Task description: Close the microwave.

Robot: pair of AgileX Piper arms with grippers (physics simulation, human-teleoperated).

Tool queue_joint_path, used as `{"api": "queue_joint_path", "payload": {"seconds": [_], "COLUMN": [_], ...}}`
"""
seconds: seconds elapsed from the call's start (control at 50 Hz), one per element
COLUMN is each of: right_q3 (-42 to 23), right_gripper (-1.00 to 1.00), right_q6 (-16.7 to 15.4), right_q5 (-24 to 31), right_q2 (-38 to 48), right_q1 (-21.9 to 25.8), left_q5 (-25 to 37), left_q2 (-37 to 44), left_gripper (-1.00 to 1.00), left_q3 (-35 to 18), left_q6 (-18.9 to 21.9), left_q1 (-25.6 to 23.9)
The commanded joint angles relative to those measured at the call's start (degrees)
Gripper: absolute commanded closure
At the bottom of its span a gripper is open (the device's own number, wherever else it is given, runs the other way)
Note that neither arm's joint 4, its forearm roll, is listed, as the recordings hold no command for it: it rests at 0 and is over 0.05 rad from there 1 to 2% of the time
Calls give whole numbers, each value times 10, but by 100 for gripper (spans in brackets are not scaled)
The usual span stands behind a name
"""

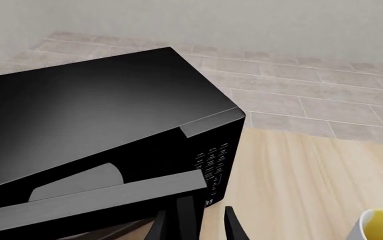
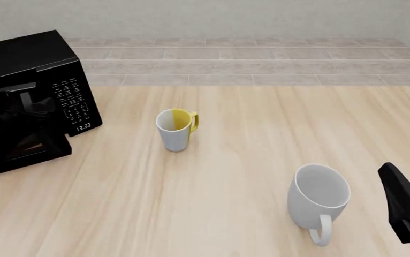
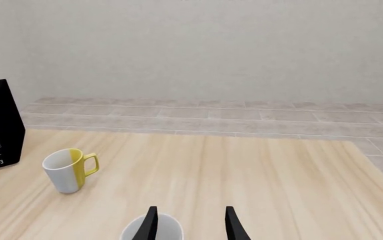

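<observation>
Front view shows the glossy black microwave (image 2: pixel 44 64) at the table's (image 2: pixel 248 160) far left, clock reading 13:33, door ajar with the left gripper (image 1: pixel 195 225) spread across its edge, while the right gripper (image 3: pixel 189 225) hangs spread to the right of a white mug (image 2: pixel 319 201).

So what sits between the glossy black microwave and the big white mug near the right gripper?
Front view: the white-and-yellow mug stands on the wooden table between the glossy black microwave and big white mug.
</observation>
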Motion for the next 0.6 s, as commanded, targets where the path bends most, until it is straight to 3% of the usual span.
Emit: {"api": "queue_joint_path", "payload": {"seconds": [0.02,0.18,0.6], "right_q3": [0,0,0], "right_gripper": [-100,-100,-100], "right_q6": [2,2,5], "right_q5": [4,4,11], "right_q2": [-5,0,-10], "right_q1": [-1,2,7], "left_q5": [42,45,90], "left_q2": [25,72,104], "left_gripper": [-100,-100,-100], "left_q3": [-71,-95,-152], "left_q6": [9,-8,-37], "left_q1": [28,33,45]}}
